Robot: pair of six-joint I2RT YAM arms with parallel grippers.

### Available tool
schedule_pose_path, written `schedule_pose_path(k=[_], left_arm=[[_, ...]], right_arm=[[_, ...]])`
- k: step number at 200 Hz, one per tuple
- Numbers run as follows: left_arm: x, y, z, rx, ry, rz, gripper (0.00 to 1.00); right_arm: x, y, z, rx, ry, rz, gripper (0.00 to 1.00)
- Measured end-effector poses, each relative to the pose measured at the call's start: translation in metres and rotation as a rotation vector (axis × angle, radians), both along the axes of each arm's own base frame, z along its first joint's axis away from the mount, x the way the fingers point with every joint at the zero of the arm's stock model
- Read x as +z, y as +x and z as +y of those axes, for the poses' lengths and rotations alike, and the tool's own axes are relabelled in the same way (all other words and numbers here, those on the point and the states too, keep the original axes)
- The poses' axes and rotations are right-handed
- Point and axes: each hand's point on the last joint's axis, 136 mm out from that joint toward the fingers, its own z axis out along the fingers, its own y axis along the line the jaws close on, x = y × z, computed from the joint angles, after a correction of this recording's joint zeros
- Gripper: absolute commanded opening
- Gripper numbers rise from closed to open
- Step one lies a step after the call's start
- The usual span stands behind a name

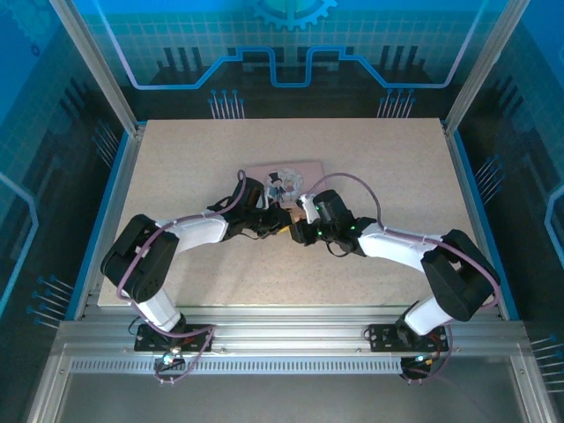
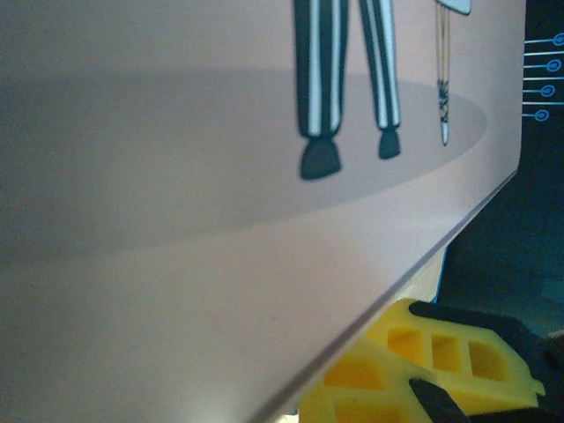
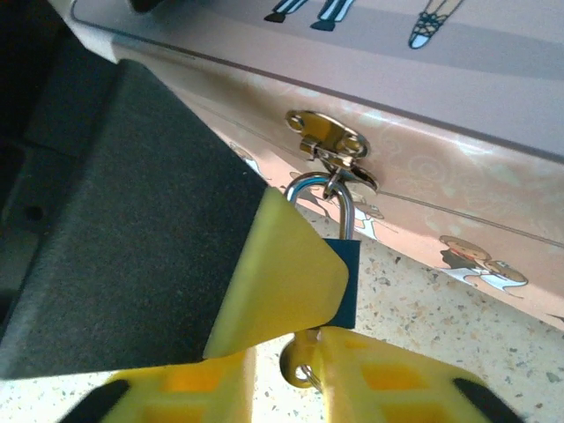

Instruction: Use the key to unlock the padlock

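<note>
One padlock [image 3: 348, 282] below the pink tin's [image 3: 458, 115] lid edge; wide table [image 1: 397, 159] around.

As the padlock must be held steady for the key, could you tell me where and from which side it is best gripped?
Probably by the blue body of the padlock, pinched across its flat front and back faces, coming from the side away from the pink tin. Its shackle is threaded through the tin's hasp, so the body hangs before the tin's wall. Leave the underside free.
</note>
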Motion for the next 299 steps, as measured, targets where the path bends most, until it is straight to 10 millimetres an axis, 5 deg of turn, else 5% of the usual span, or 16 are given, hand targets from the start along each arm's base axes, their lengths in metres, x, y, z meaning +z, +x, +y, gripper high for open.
schedule_pose_path(k=[128,186,218,239,299], left_arm=[[0.001,0.0,-0.001,-0.003,-0.004,-0.002,0.0],[-0.001,0.001,0.001,0.007,0.005,-0.005,0.0],[-0.003,0.001,0.003,0.011,0.009,-0.003,0.0],[-0.004,0.001,0.003,0.009,0.009,-0.006,0.0],[-0.013,-0.007,0.003,-0.024,0.031,-0.018,0.0]], right_arm=[[-0.003,0.001,-0.002,0.001,-0.021,-0.004,0.33],[-0.003,0.003,-0.002,0.007,-0.041,-0.007,0.06],[-0.003,0.003,0.0,0.012,-0.045,-0.008,0.1],[-0.006,0.003,0.0,0.013,-0.047,-0.001,0.28],[-0.019,-0.004,-0.005,0.016,-0.073,0.019,0.31]])
